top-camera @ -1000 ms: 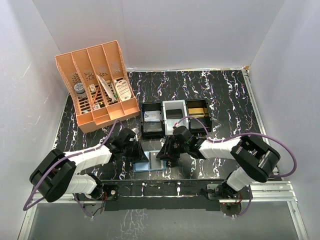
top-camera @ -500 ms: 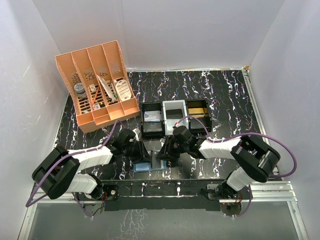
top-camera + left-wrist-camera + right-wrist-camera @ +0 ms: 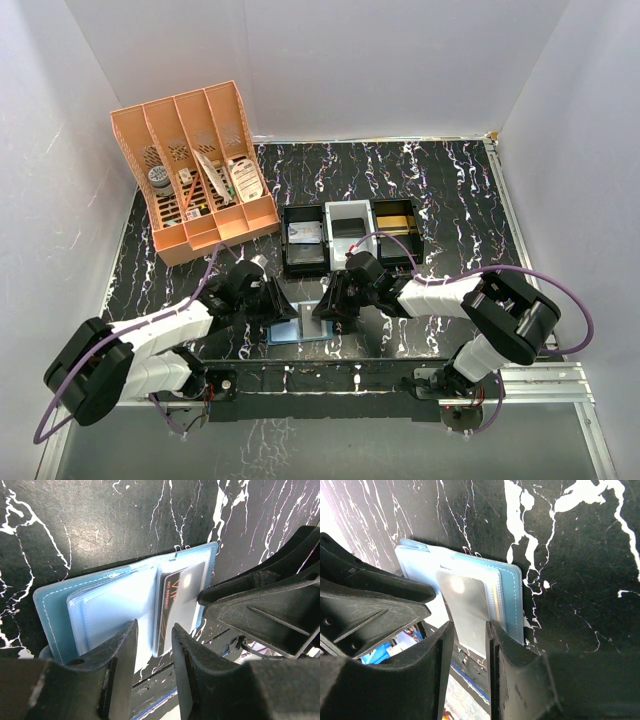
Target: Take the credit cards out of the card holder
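Note:
The card holder (image 3: 287, 333) lies open on the black marble table near the front edge, teal outside (image 3: 52, 610) and light blue inside. A black credit card (image 3: 181, 597) sits in a clear pocket leaf that is lifted off the right half. My left gripper (image 3: 154, 636) hovers open just over the holder's near edge, and nothing is pinched between its fingers. My right gripper (image 3: 468, 636) comes from the other side with its jaws apart. They straddle the glare-grey leaf (image 3: 465, 605), and one finger rests by the holder's edge (image 3: 514, 600). In the top view both grippers (image 3: 283, 305) (image 3: 330, 302) meet over the holder.
An orange desk organizer (image 3: 195, 170) with small items stands at the back left. Three small trays sit just behind the holder: black (image 3: 304, 262), white (image 3: 346, 212) and black with a gold thing (image 3: 397, 205). The table's front edge and a metal rail (image 3: 330, 372) lie close below.
My left gripper went from shut to open and its arm swung a little back to the left. The right arm and the holder stayed in place.

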